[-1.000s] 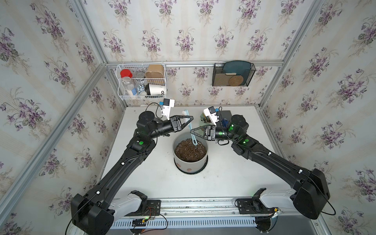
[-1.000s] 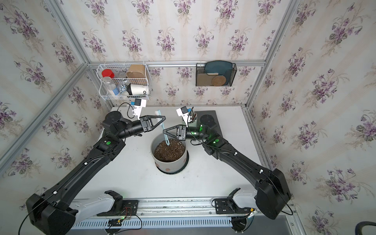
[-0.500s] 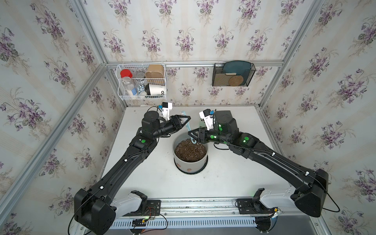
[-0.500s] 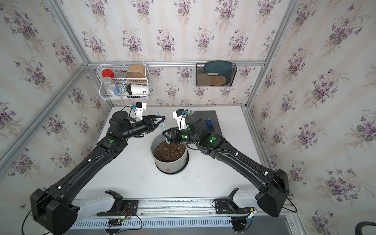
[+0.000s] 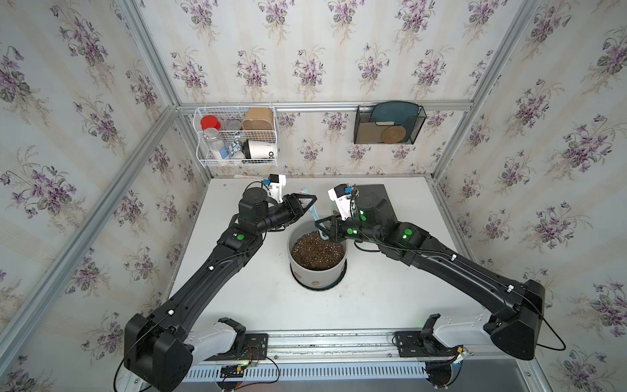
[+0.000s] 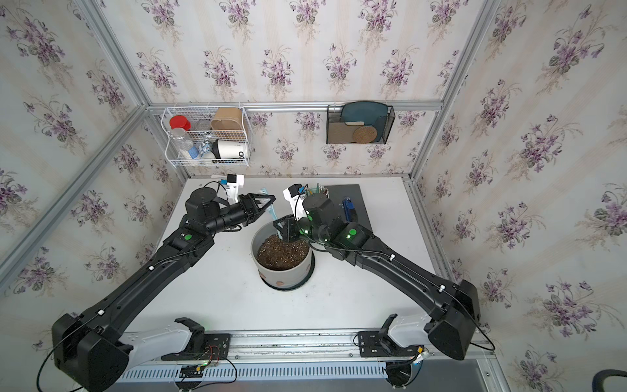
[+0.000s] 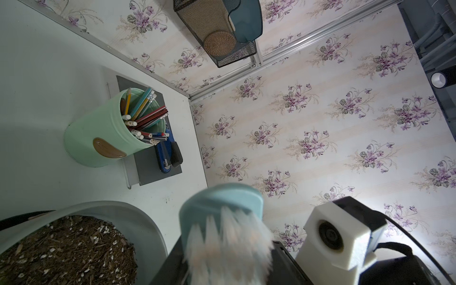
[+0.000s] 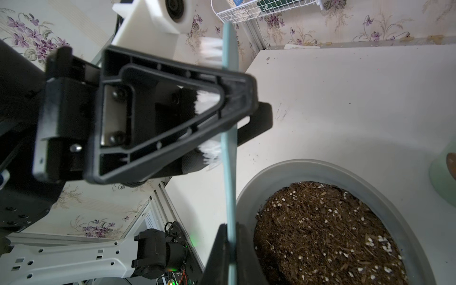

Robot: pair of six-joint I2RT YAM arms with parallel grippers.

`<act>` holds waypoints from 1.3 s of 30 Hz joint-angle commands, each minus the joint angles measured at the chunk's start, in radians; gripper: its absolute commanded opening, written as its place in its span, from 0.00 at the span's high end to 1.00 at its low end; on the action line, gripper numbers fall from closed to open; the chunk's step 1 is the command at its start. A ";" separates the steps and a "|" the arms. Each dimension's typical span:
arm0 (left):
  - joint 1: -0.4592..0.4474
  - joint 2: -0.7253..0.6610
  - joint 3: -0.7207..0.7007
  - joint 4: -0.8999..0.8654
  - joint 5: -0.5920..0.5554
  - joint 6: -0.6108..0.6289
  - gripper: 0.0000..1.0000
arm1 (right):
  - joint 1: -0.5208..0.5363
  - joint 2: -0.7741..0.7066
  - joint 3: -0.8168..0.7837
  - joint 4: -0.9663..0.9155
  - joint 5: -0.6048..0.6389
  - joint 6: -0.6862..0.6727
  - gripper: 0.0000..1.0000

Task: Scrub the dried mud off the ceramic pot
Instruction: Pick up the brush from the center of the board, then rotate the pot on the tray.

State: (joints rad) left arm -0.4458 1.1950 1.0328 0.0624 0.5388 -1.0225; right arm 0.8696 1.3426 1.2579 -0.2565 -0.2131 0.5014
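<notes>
My left gripper holds the blue brush near its bristles. My right gripper is pinched tight on its handle, above the pot.

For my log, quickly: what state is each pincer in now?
Left pincer: closed on the light-blue plastic brush with white bristles, near its head.
Right pincer: closed on the same brush's handle.
</notes>
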 commanded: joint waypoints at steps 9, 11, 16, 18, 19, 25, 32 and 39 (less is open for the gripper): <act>0.003 -0.099 0.136 -0.490 -0.373 0.430 0.46 | 0.000 -0.140 -0.077 -0.236 0.496 0.081 1.00; 0.002 -0.125 0.133 -0.566 -0.429 0.497 0.45 | -0.001 -0.205 -0.143 -0.258 0.581 0.104 1.00; -0.002 -0.142 0.056 -0.661 -0.362 0.579 0.43 | -0.042 -0.302 -0.261 -0.417 0.590 0.208 1.00; -0.011 -0.127 0.020 -0.674 -0.326 0.594 0.39 | -0.050 -0.312 -0.347 -0.450 0.542 0.232 1.00; -0.014 -0.118 0.004 -0.673 -0.311 0.601 0.39 | -0.050 -0.313 -0.387 -0.455 0.507 0.242 1.00; -0.020 -0.045 -0.007 -0.641 -0.280 0.613 0.39 | -0.047 -0.439 -0.602 -0.409 0.381 0.309 1.00; -0.045 0.083 0.069 -0.612 -0.254 0.658 0.38 | -0.037 -0.507 -0.659 -0.383 0.311 0.321 1.00; -0.106 0.256 0.216 -0.711 -0.396 0.736 0.42 | -0.036 -0.495 -0.665 -0.360 0.295 0.324 1.00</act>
State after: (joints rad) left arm -0.5316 1.4052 1.2129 -0.6109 0.2287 -0.3458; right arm 0.8330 0.8410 0.5869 -0.6422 0.0895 0.8196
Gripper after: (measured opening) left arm 0.580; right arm 0.091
